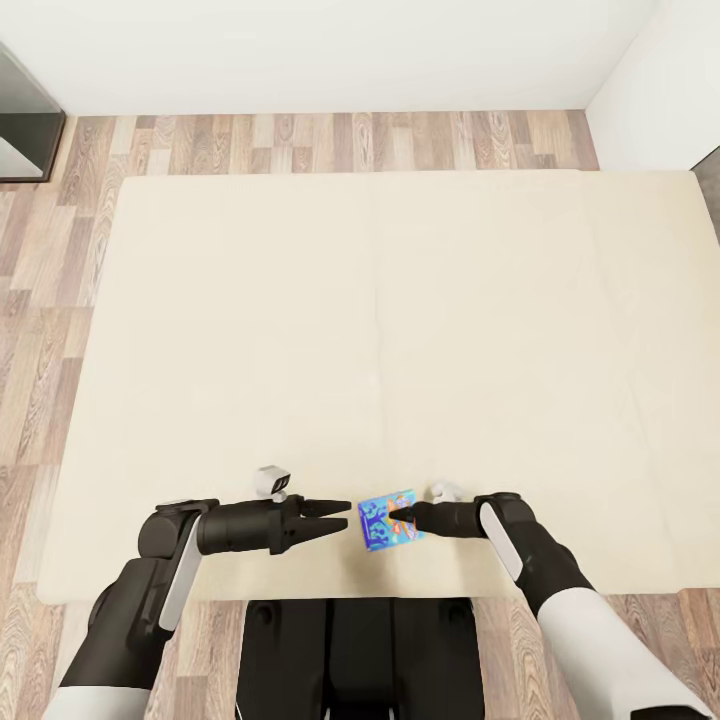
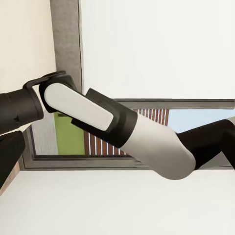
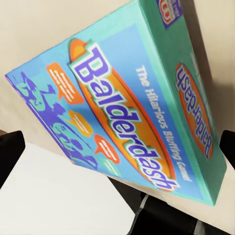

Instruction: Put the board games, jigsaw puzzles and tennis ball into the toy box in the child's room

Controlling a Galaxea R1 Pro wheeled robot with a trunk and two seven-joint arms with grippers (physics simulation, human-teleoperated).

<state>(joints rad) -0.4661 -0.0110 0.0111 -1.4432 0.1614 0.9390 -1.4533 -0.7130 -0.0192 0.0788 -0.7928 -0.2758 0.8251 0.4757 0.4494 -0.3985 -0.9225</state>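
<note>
At six o'clock on the bed (image 1: 400, 300), near the mattress's front edge, the right gripper (image 1: 400, 517) pinches a small blue board game (image 1: 385, 520), its dark fingertips closed on the box's right side. The right wrist view shows the game (image 3: 127, 107) close up, tilted, titled "Balderdash" in white-edged purple on orange, with teal edges. The left gripper (image 1: 340, 515) points toward three o'clock just beside the box's left edge, its two fingers slightly parted and holding nothing; whether they touch the box cannot be told. The cream mattress spreads wide toward twelve o'clock. Wooden plank floor (image 1: 330, 140) borders it, and a white wall (image 1: 330, 50) stands beyond.
</note>
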